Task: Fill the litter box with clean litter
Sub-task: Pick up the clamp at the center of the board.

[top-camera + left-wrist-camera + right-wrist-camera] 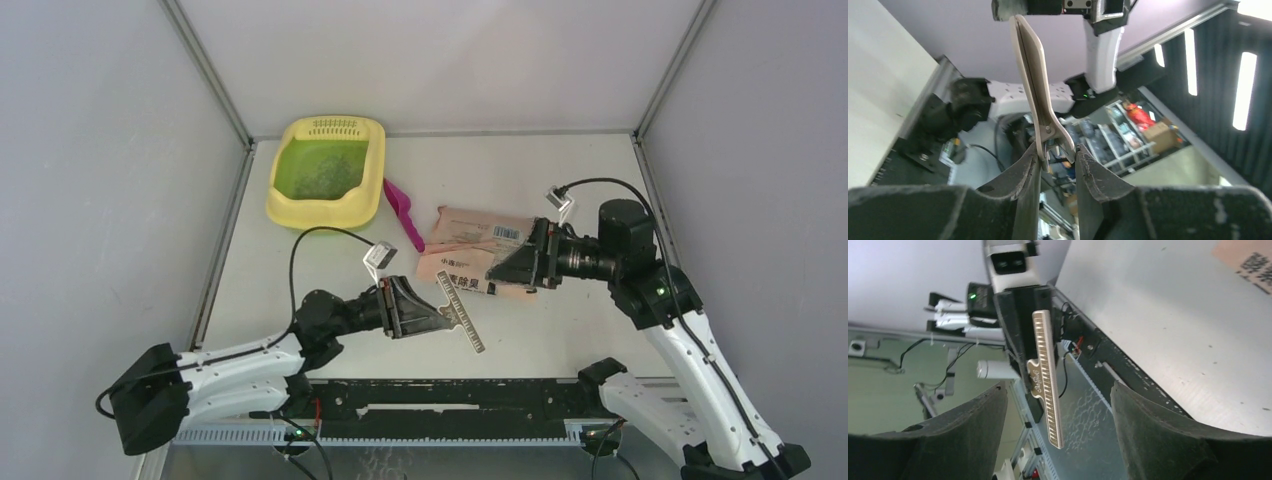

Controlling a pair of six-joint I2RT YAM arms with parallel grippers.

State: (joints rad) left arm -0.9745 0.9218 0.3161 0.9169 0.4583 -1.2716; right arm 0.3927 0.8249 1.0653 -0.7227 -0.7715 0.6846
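Observation:
The pale yellow litter box (327, 210) stands at the table's far left. Grey-green clean litter (322, 172) is speckled over its green floor. My left gripper (441, 314) is raised near the front centre, shut on the handles of a long beige toothed bag clip (464, 318). In the left wrist view the clip (1029, 85) sticks straight out from between the fingers (1020, 175). My right gripper (492, 277) is open, its tips over the near edge of the peach bag (478, 238), facing the clip (1047, 375), with nothing between its fingers (1143, 415).
A magenta scoop (403, 211) lies between the litter box and the bag. A corner of the bag (1248, 260) shows in the right wrist view. The black rail (450, 398) runs along the front edge. Grey walls close in the table on three sides.

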